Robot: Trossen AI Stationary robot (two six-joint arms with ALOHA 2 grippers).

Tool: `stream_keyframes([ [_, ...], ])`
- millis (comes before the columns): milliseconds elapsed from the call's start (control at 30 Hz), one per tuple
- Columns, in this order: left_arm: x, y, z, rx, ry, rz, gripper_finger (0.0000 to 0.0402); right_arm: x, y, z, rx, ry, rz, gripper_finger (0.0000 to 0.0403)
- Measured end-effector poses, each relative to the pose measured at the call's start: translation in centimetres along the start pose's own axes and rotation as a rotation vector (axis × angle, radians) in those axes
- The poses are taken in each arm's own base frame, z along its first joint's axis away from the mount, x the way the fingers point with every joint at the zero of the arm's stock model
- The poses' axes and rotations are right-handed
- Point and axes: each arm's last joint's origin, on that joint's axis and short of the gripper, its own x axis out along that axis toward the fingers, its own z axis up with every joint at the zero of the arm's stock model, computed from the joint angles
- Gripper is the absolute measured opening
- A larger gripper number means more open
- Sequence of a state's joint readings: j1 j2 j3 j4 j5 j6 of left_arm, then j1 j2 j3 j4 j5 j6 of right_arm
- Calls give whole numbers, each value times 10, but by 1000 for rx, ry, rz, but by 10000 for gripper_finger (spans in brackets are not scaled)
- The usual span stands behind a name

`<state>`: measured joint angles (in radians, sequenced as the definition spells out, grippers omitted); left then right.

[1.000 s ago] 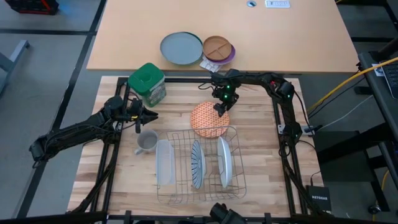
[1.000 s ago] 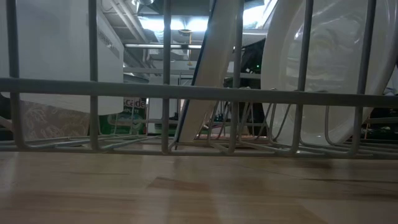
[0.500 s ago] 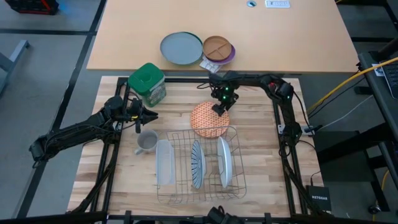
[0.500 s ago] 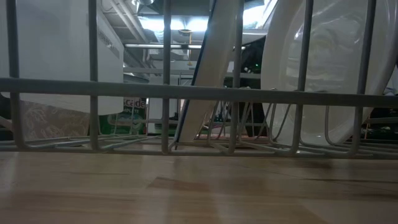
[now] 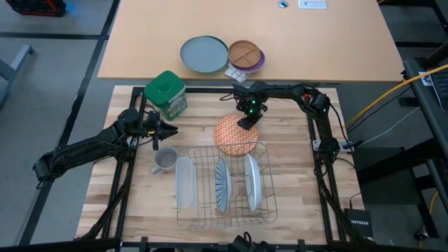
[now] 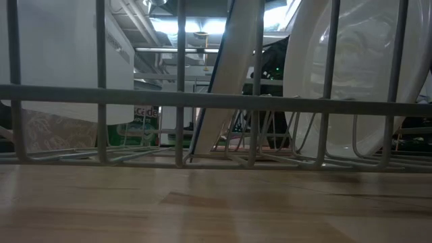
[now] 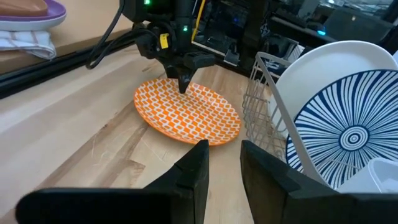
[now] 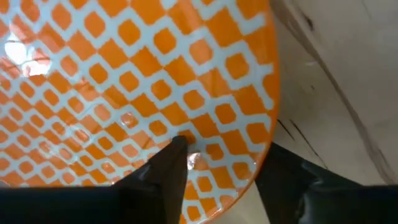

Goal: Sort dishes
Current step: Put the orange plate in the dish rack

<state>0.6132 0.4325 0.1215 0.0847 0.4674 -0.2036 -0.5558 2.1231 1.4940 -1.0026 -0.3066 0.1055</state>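
Orange and white in a fine lattice pattern, the orange-red plate (image 5: 234,135) lay flat on the butcher-block table (image 5: 203,112), just beyond the far edge of the wire dish rack (image 5: 225,183), its near rim at the rack's far wire. The right gripper (image 5: 248,122) hung directly over the plate's far right part, pointing straight down; the right wrist view showed its two dark fingers (image 8: 163,169) spread apart, one over the pattern and the other out past the rim, with nothing clasped between them, and whether the tips touched the glaze could not be told. From the left wrist view the same gripper's tip met the plate (image 7: 187,112) near its far edge. Inside the rack the blue-and-white striped plate (image 5: 222,183) stood on edge in the middle slots, with the plain white plate (image 5: 253,182) upright just to its right. A white rectangular tray (image 5: 184,183) occupied the rack's left side. The left gripper (image 5: 170,129) waited at the left of the table, above a grey mug (image 5: 165,159) and near a green-lidded canister (image 5: 166,93), its fingers parted and empty. On the farther tan table sat a grey plate (image 5: 204,54) and a brown divided plate (image 5: 244,54).
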Motion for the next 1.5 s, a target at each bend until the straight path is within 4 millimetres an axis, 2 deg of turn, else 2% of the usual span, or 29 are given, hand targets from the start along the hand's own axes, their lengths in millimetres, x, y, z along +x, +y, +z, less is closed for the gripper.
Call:
stream_keyframes([
  [267,0,0,0,6,-1,0,82,-1,1,3,3,-27,39,108],
  [733,0,0,0,59,-3,7,82,-1,7,16,35,-135,200,56],
  [1000,0,1,1,54,-16,32,82,-2,10,21,4,-170,290,47],
  [1133,0,4,2,-22,-39,136,82,-2,11,23,-8,-190,302,47],
  [1300,1,4,2,-123,-50,148,82,-3,11,26,-23,-220,307,47],
  [1400,2,4,7,-188,-86,133,82,-4,12,27,-29,-232,309,47],
  [1500,4,2,21,-213,-109,125,82,-4,12,28,-34,-242,311,47],
])
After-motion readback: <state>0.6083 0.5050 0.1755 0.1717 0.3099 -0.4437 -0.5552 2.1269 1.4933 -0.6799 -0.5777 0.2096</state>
